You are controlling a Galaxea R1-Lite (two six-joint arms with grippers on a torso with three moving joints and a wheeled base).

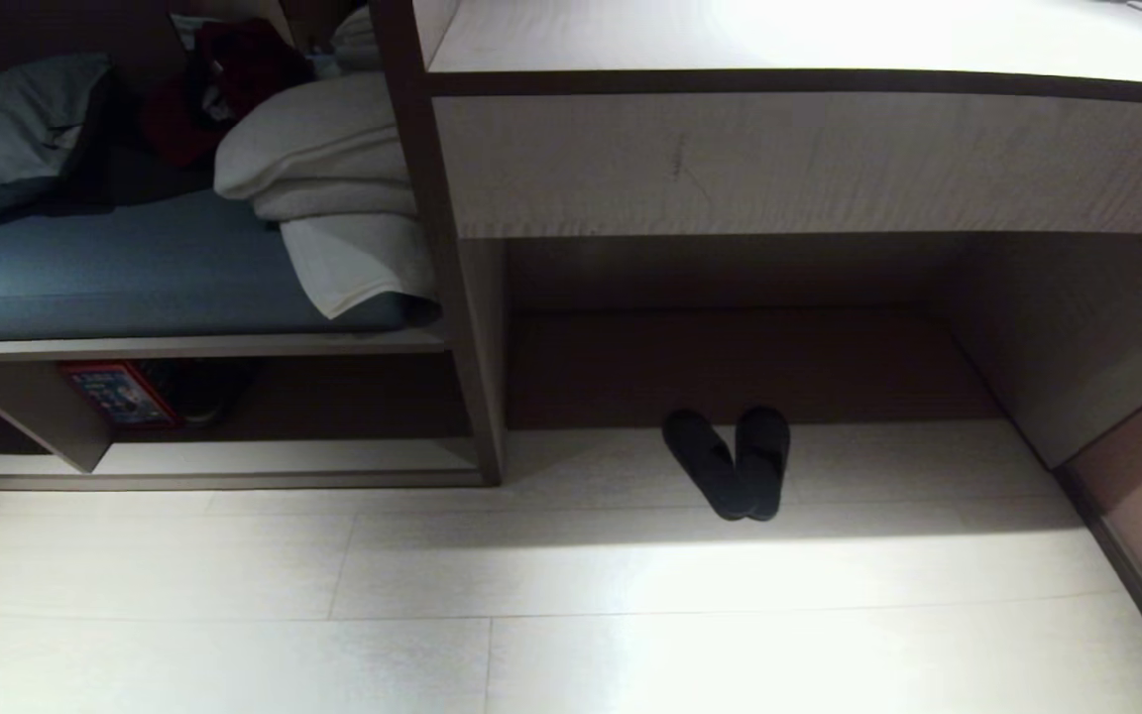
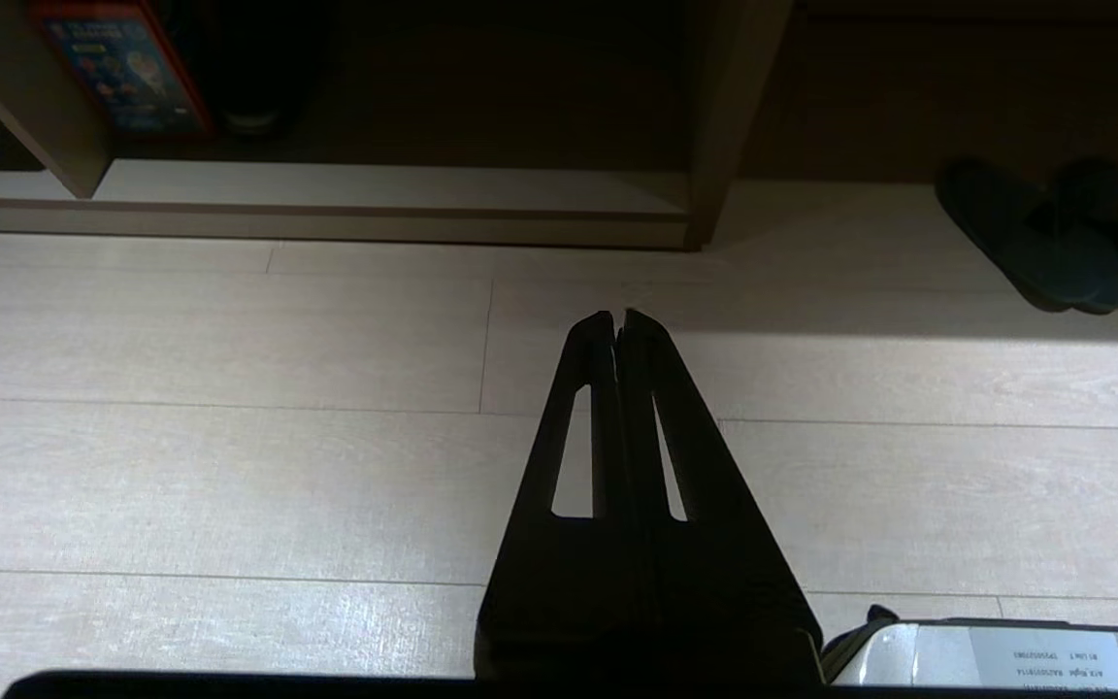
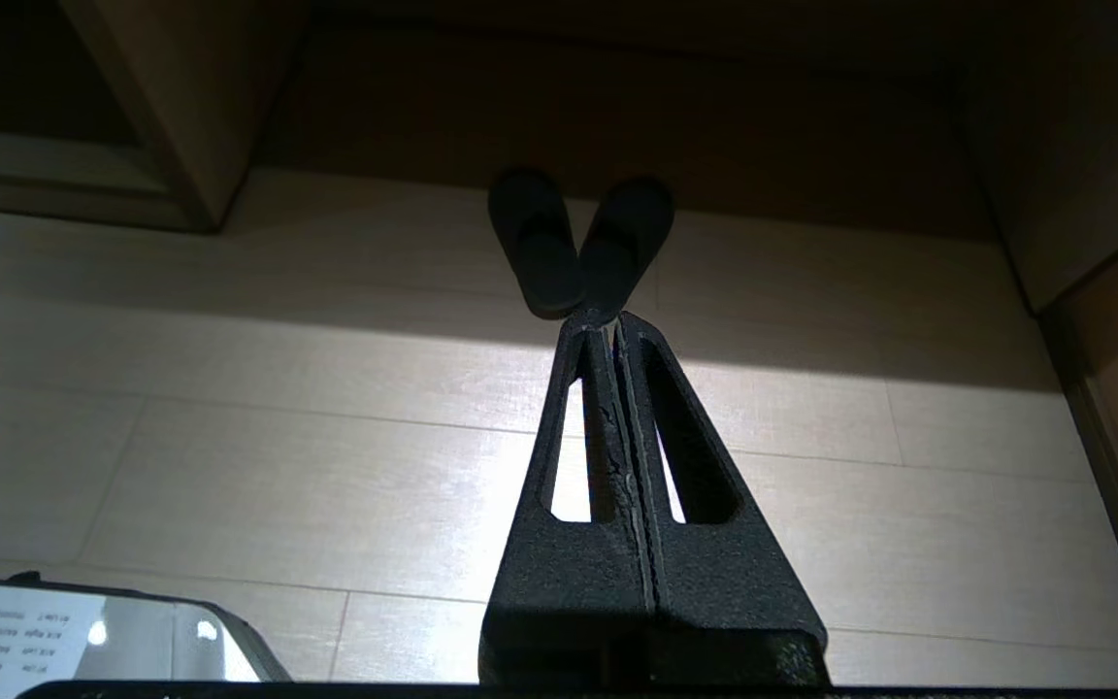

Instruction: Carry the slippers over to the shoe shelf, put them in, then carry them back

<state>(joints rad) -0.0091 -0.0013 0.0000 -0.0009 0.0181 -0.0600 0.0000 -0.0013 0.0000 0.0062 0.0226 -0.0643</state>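
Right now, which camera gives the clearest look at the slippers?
The head view: the slippers lie whole and unobstructed on the floor under the desk. The right wrist view shows them centred, but its shut tool's tip meets their heels. The left wrist view pushes them toward the edge.

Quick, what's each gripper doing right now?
Left gripper: shut, holding nothing.
Right gripper: shut, holding nothing; slippers lie on the floor.

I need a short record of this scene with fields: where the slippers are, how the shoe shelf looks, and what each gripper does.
slippers: pair of dark soft closed-toe slippers, on the pale floor under the desk, heels touching, toes apart
shoe shelf: low pale wood-grain compartment, no slippers inside
left gripper: shut, empty, above the floor
right gripper: shut, empty, pointing toward the slippers
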